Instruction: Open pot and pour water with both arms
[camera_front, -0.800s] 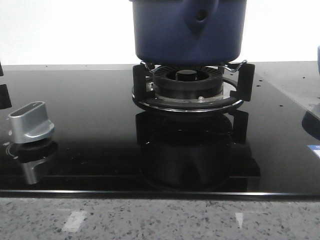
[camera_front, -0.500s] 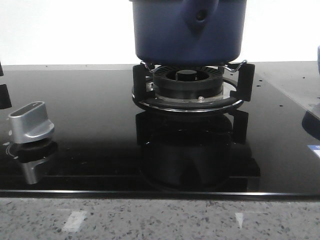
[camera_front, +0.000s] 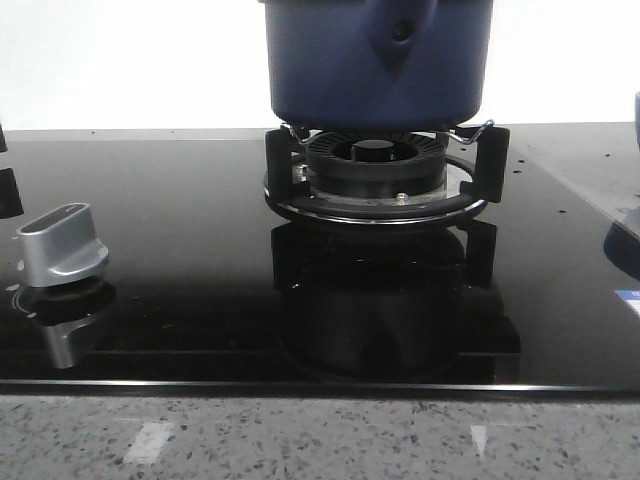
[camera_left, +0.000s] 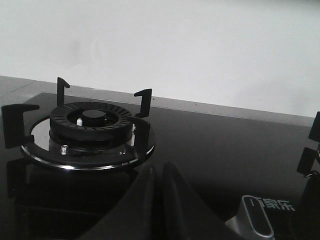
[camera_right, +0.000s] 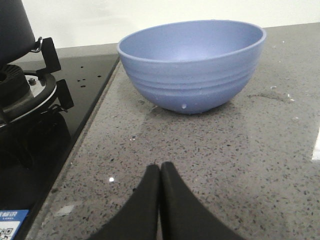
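Landmark: pot (camera_front: 375, 70), dark navy blue, seated on the burner grate (camera_front: 385, 175) of the black glass cooktop (camera_front: 180, 260); top and lid cut off by the front view's upper edge.

Pot handle mount: raised boss with round hole (camera_front: 401, 31), facing the front camera, on the near side of the pot wall.

Left gripper (camera_left: 159, 172): fingers pressed together, holding nothing; aimed over a second, bare burner (camera_left: 87, 125) well apart from the pot; pot itself absent from the left wrist view.

Right gripper (camera_right: 160, 172): fingers pressed together, holding nothing; low over the speckled stone counter (camera_right: 240, 150), pointing at the blue bowl (camera_right: 192, 65).

Pot as seen from right gripper: dark wall (camera_right: 15, 27) at the view's edge, beyond the cooktop rim; bowl between gripper line and counter back, pot off to the side of it.

Bowl relative to pot: on the counter beside the cooktop, on the robot's right of the pot; near, not touching.

Control knob (camera_front: 62, 243): silver, on the cooktop, well to the robot's left of the pot.

Nearer arm: judged right, since only the right wrist view catches the pot.

Task progress: judged at the start; neither arm in contact with the pot; lid state not visible.

Next move requirement: judged a rise and swing of each arm toward the pot, fingers spread before reaching lid and handle.

Risk: judged contact with grate prongs or bowl rim during the swing.
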